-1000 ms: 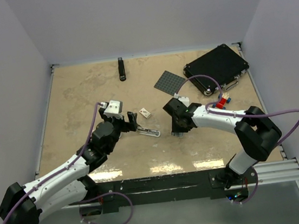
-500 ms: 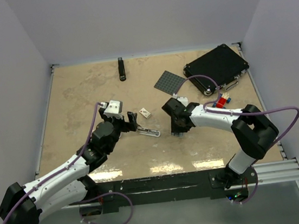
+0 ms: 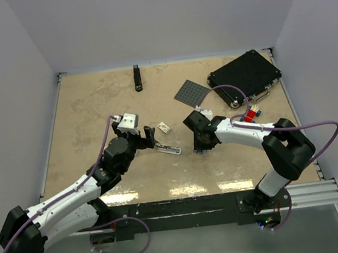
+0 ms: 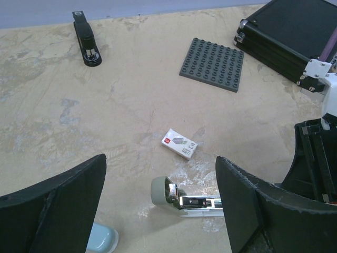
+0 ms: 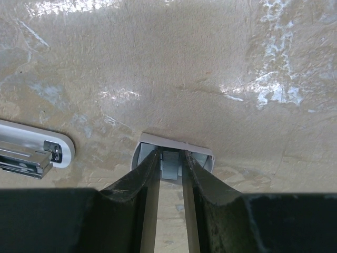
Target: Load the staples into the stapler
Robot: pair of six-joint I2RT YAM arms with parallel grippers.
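Three viewpoints: one high overview, one low and long, one pressed close.
The top camera looks down from above the near edge over the whole counter [image 3: 92, 105]. The left wrist camera sits low, facing the far wall [image 4: 158, 4] between its tool's [image 4: 160, 159] wide-set fingers. The right wrist camera looks almost straight down, very near, its tool [image 5: 169, 155] reaching around a grey-blue block of staples in a small pale tray [image 5: 169, 164]. All three views share the open stapler [image 3: 169, 149].

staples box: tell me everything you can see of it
The staples box is a small white rectangular carton, cardboard by its look, with a red mark at one corner and grey print on top. It looks shut and lies flat, askew, on the table, just beyond the opened stapler. Nothing touches it.
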